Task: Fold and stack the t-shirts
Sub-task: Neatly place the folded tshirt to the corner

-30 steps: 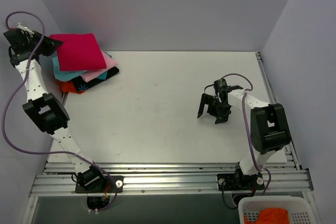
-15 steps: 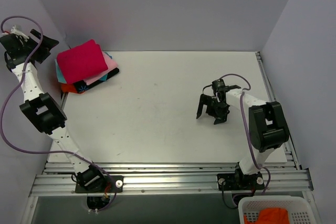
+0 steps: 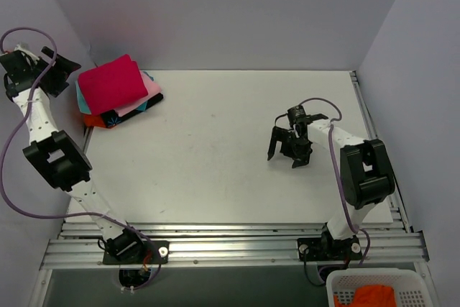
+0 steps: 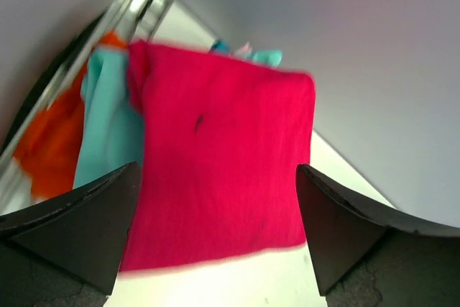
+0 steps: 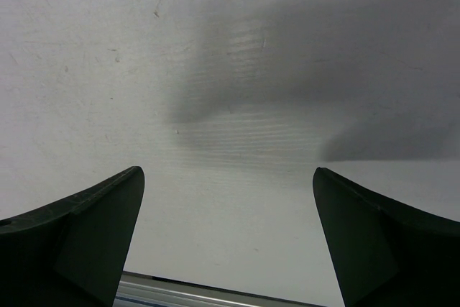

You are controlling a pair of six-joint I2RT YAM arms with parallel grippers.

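Dipping the left gripper point(image 3: 59, 65), released like the right gripper point(image 3: 287, 152), could snag the crimson shirt point(image 3: 111, 83) just ahead of its jaws, toppling the stack point(image 3: 135, 106).

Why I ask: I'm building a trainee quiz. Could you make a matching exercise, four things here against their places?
1. folded crimson-red cloth t-shirt
2. white plastic mesh basket
3. left tool
4. right tool

A. above the bare white table, right side
B. top of the stack
C. off the table, past its near right corner
D. by the left wall, beside the stack

Pairs: 1-B, 2-C, 3-D, 4-A
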